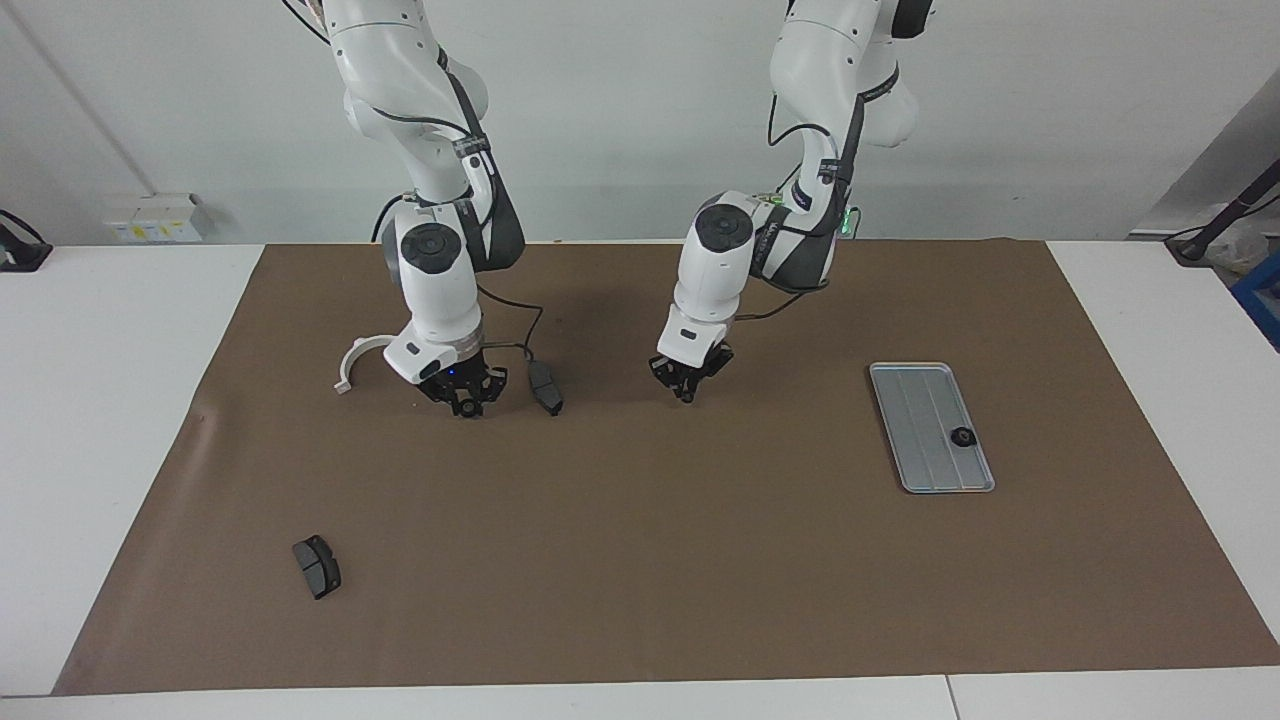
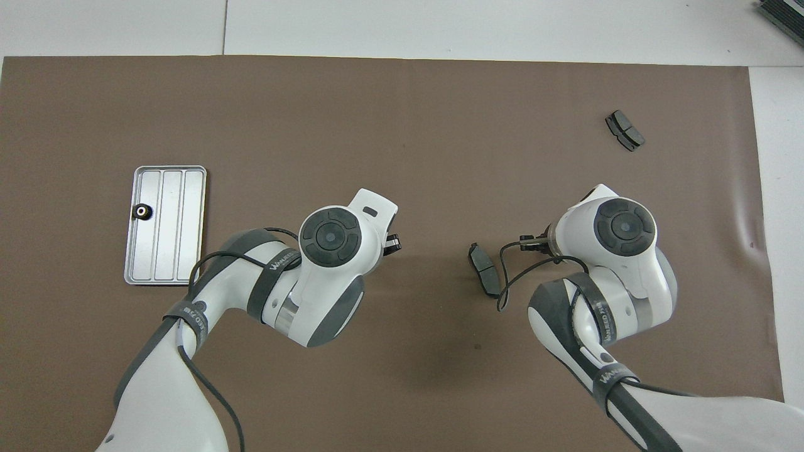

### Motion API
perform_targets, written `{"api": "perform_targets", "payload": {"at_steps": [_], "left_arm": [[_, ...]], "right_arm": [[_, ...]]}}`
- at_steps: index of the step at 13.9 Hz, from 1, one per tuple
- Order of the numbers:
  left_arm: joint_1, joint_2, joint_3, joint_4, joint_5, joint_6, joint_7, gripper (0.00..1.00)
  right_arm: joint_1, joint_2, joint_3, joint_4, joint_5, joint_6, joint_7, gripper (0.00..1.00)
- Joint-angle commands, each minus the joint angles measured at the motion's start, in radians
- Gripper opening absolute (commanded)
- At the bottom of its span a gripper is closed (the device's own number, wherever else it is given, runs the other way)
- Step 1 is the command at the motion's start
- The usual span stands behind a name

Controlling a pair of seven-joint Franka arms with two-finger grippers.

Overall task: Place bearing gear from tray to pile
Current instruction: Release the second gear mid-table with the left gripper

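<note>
Small black bearing gear [image 1: 962, 436] rests on grooved silver-grey metal tray [image 1: 905, 395]. Left tool [image 1: 686, 390] partly open, likely holding something; right tool [image 1: 467, 402] grip indeterminate.

A brown mat [image 1: 640, 560] covers the white worktop [image 1: 100, 400], on which lie a silver-grey tray [image 1: 920, 400] with lengthwise grooves, a small black gear [image 1: 963, 437] on it, a white half-ring bracket [image 1: 352, 362] and two dark grey pads [image 1: 545, 386] [image 1: 317, 566], while both arms are white with black claws [image 1: 462, 401] [image 1: 686, 386].
</note>
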Motion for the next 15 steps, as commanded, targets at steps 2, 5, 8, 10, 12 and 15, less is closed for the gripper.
{"api": "perform_targets", "payload": {"at_steps": [2, 5, 8, 10, 12, 15], "left_arm": [[-0.038, 0.024, 0.017, 0.024, 0.007, 0.018, -0.035, 0.41], [-0.027, 0.026, 0.020, 0.047, 0.007, 0.012, -0.034, 0.73], [0.058, -0.003, 0.033, 0.060, 0.009, -0.010, -0.018, 0.71], [0.166, -0.054, 0.033, 0.063, 0.014, -0.057, 0.078, 0.70], [0.284, -0.088, 0.032, 0.063, 0.012, -0.133, 0.259, 0.70], [0.426, -0.100, 0.033, 0.060, 0.011, -0.168, 0.483, 0.69]], "right_arm": [[-0.018, -0.047, 0.012, -0.057, -0.009, 0.019, -0.023, 0.48], [-0.018, -0.044, 0.012, -0.045, -0.006, 0.016, -0.017, 0.88], [-0.017, -0.051, 0.014, -0.005, 0.008, -0.010, -0.017, 1.00], [-0.004, -0.053, 0.017, 0.039, 0.015, -0.041, -0.003, 1.00], [0.028, -0.048, 0.018, 0.072, 0.070, -0.041, 0.017, 1.00], [0.098, -0.025, 0.018, 0.130, 0.115, -0.042, 0.057, 1.00]]}}
